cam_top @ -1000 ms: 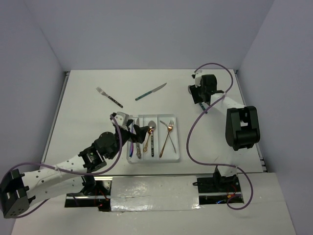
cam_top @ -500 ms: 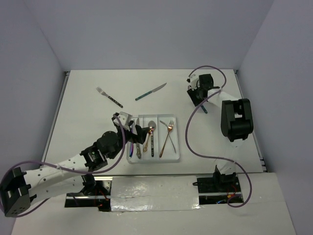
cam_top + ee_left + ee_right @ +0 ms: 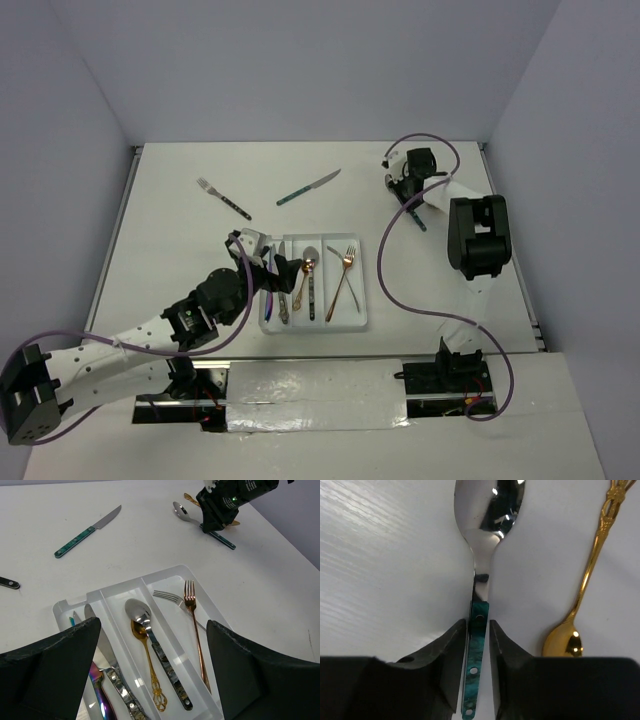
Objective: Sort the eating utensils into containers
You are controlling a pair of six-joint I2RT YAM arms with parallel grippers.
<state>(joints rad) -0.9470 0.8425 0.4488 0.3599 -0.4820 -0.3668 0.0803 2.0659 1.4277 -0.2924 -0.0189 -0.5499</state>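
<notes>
Shifted since a second earlier: elbow of right arm [image 3: 475, 235], swung inward and farther up the desk [image 3: 170, 240], with right hand [image 3: 479, 630] lowered toward the desk; left arm [image 3: 120, 345] almost unchanged.

White tray [image 3: 118, 589] directly beneath left hand [image 3: 280, 268], three long compartments side by side. Left hand spread wide, fingers [image 3: 50, 670] far apart, nothing between them.

Right hand closed to a narrow slot, both fingers against the teal handle of a silver spoon [image 3: 490, 505], bowl pointing away from the hand; lifted off the desk or not, cannot tell. Gold spoon [image 3: 562, 644] just right of that hand's fingers, apart from the silver spoon, bowl toward the hand.

Beside the left hand's left finger: iridescent knife [image 3: 97, 685] and silver knife [image 3: 120, 692] in the left compartment. Between the fingers: dark-handled spoon [image 3: 138, 611] and second gold spoon [image 3: 150, 675] in the middle compartment. Toward the right finger: copper fork [image 3: 196, 630] lying across silver fork [image 3: 165, 596] in the right compartment.

Well beyond the left hand, loose on the desk: teal-handled knife [image 3: 87, 531] and dark-handled fork [image 3: 222, 198].
</notes>
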